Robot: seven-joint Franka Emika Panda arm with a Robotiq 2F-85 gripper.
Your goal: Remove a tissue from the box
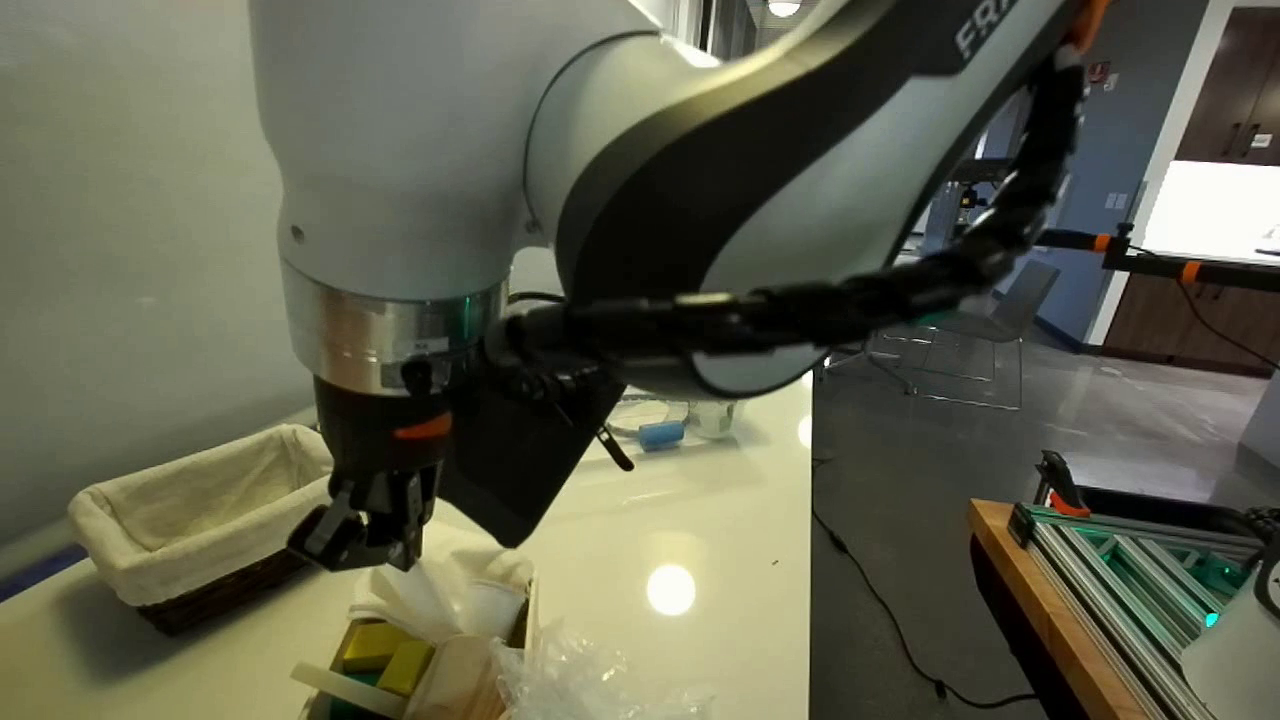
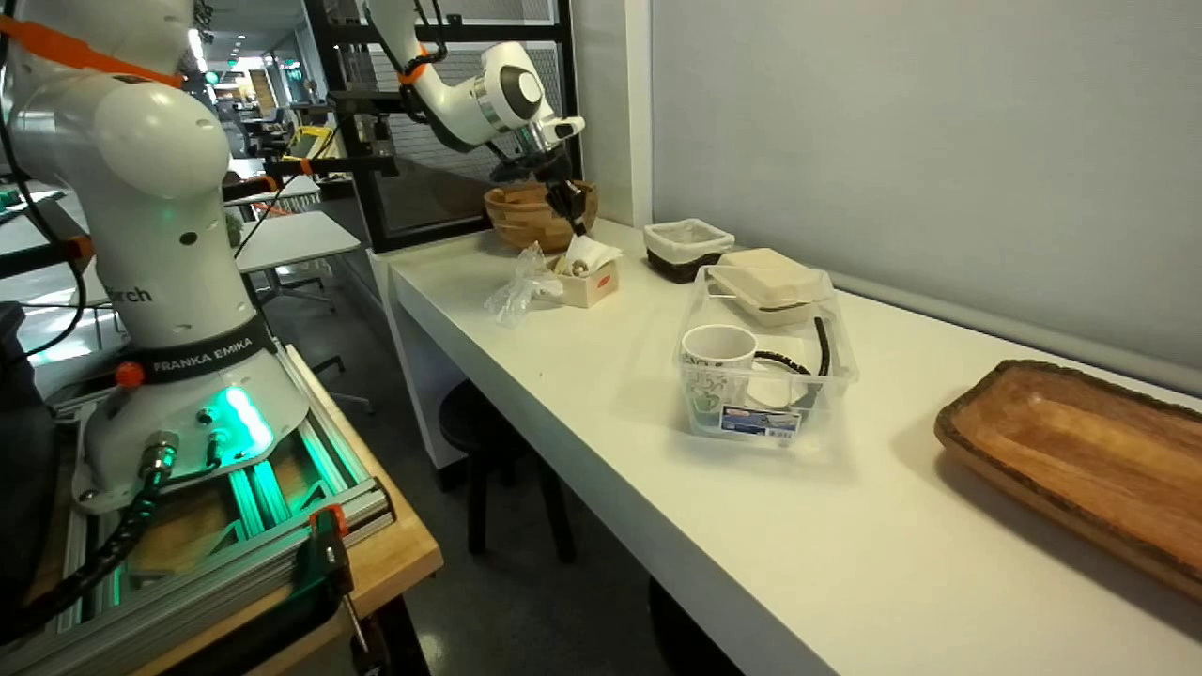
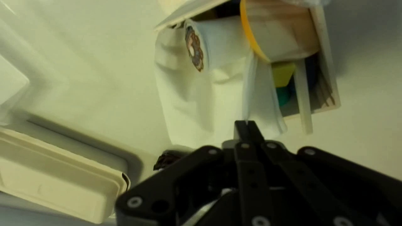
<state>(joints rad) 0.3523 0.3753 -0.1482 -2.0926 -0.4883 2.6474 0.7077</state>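
My gripper is shut, with its fingertips on the upper edge of a white tissue, just above the small box. In the wrist view, a raised fold of the tissue runs into the narrow gap between the fingertips. The tissue drapes over one end of the box, against a white cup with a doughnut print. In an exterior view the gripper points down at the tissue over the box. The tissue's lower part is partly hidden.
The box also holds a yellow-rimmed cup, yellow blocks and a pale stick. A crumpled plastic bag lies beside it. A lined basket, wooden bowl, clear bin and wooden tray stand on the table.
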